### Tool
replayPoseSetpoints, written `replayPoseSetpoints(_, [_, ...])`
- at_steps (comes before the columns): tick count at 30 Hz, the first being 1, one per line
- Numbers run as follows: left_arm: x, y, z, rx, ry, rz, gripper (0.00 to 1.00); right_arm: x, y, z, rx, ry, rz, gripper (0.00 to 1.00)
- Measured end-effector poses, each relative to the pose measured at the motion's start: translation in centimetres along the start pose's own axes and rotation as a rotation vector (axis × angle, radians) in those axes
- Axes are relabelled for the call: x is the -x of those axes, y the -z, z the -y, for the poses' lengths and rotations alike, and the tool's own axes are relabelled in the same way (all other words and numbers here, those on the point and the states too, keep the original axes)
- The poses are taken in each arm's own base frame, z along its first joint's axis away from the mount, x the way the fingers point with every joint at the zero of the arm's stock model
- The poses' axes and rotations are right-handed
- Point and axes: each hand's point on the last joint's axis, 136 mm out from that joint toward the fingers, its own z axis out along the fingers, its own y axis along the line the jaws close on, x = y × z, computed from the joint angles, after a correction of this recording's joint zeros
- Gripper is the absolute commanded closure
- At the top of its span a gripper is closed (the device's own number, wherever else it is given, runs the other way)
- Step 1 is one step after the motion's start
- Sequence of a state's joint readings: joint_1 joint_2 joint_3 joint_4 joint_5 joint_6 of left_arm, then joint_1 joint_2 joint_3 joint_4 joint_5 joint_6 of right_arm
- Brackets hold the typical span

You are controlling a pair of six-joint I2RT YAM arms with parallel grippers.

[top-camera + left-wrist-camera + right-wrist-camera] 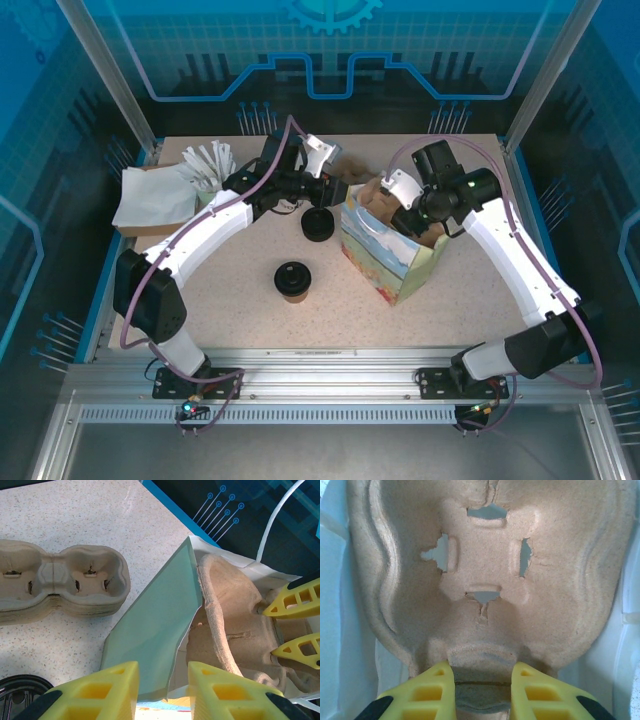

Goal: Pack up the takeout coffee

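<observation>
Speckled tabletop [230, 300]; right gripper [482, 672] tight on pulp tray [485, 555] rim inside bag [385, 265]

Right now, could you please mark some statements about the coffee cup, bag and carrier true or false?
1. The brown paper coffee cup with a black lid stands inside the printed paper bag. False: it stands on the table, outside the bag.
2. The right hand grips a moulded pulp cup carrier. True.
3. That carrier is in the bag's mouth. True.
4. The left hand holds the cup. False: its fingers straddle the bag's rim.
</observation>
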State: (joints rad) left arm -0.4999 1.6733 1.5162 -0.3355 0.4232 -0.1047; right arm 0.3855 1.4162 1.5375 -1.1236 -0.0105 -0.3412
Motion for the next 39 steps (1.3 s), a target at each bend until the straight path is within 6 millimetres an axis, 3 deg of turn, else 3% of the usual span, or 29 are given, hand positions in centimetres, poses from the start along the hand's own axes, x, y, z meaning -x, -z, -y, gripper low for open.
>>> replayPoseSetpoints(27, [0.0,0.0,-0.1,0.002,0.0,0.001,0.65,-0.5,0.1,-1.0,0.053,-0.011,0.041,0.76])
replayPoseSetpoints(39, [0.0,0.1,-0.4,0.006,0.002,0.002,0.54,-0.5,0.1,-1.1,0.058,-0.012,0.043,0.77])
